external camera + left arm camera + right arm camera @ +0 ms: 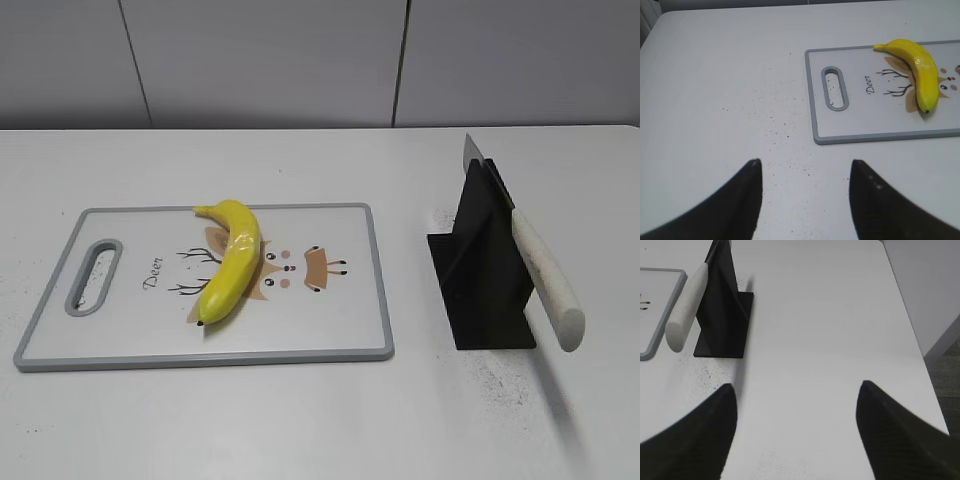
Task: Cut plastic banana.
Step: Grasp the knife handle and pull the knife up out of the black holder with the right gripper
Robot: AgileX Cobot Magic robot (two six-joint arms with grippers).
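The plastic banana (232, 260) is glossy bright yellow with a small dark tip. The cutting board (330, 330) is white with a grey rim, printed with a brown cartoon deer and black antlers. The knife (545, 280) has an off-white handle; its stand (480, 280) is black. The tabletop (300, 420) is white with dark specks.

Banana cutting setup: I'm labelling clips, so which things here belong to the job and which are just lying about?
Belongs to the job:
plastic banana, lying on the cutting board
knife, resting in the black stand
left gripper and right gripper, both open and empty

Just lying about:
nothing else; only dark specks on the table
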